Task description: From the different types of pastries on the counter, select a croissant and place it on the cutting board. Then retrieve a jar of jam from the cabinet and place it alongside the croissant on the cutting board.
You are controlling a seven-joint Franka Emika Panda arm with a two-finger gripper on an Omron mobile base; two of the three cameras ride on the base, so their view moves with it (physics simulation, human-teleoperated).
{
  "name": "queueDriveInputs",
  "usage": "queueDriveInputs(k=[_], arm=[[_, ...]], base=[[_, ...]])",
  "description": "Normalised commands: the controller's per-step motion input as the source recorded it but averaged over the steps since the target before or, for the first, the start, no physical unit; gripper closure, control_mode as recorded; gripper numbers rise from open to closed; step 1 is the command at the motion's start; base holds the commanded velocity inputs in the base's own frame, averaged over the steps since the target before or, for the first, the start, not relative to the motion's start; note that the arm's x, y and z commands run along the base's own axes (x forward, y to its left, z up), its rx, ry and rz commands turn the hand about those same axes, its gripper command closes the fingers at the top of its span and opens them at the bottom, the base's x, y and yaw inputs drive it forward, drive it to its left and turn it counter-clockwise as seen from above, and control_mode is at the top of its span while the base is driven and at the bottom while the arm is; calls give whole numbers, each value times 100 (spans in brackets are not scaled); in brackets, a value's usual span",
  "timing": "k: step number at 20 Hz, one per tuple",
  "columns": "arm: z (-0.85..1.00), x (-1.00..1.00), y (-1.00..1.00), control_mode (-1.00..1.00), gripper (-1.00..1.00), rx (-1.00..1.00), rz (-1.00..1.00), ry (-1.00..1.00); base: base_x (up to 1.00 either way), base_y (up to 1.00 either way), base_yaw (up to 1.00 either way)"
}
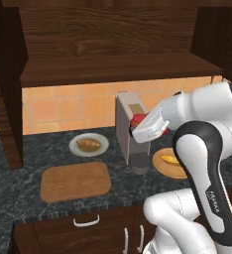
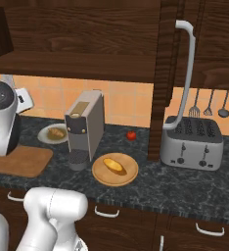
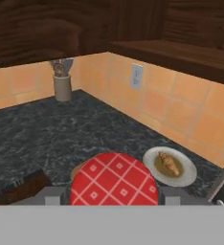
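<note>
My gripper [image 1: 136,127] is shut on the jar of jam [image 1: 138,120], held in the air in front of the coffee machine, above the counter [image 1: 24,149]. In the hand view the jar's red checked top [image 3: 113,181] sits between the fingers, with its body hidden. The croissant [image 1: 88,144] [image 2: 56,132] [image 3: 169,164] lies on a small white plate, behind the bare cutting board [image 1: 76,181] [image 2: 18,160]. The smooth yellow pastry [image 1: 169,159] [image 2: 114,165] rests on a round tan plate to the right. The cabinet [image 1: 113,44] hangs above.
A grey coffee machine [image 1: 129,130] [image 2: 85,128] stands between the two plates. A small red fruit [image 2: 131,135] and a toaster [image 2: 192,142] are further right. A utensil pot [image 3: 62,87] stands by the tiled wall. My own arm [image 1: 202,163] crosses the right of the left base view.
</note>
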Motion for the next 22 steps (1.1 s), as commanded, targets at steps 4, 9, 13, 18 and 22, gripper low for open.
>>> queueDriveInputs(k=[4,9,13,18,22], arm=[[-37,-29,50,-100,100,-3,5,-3],[-46,-18,54,-100,100,-11,5,-5],[-41,-3,6,-100,100,-8,12,0],[-21,-12,13,-100,100,-1,7,0],[-61,-4,9,-100,100,-4,3,0]], base=[[0,0,0],[0,0,0],[0,0,0],[0,0,0],[0,0,0]])
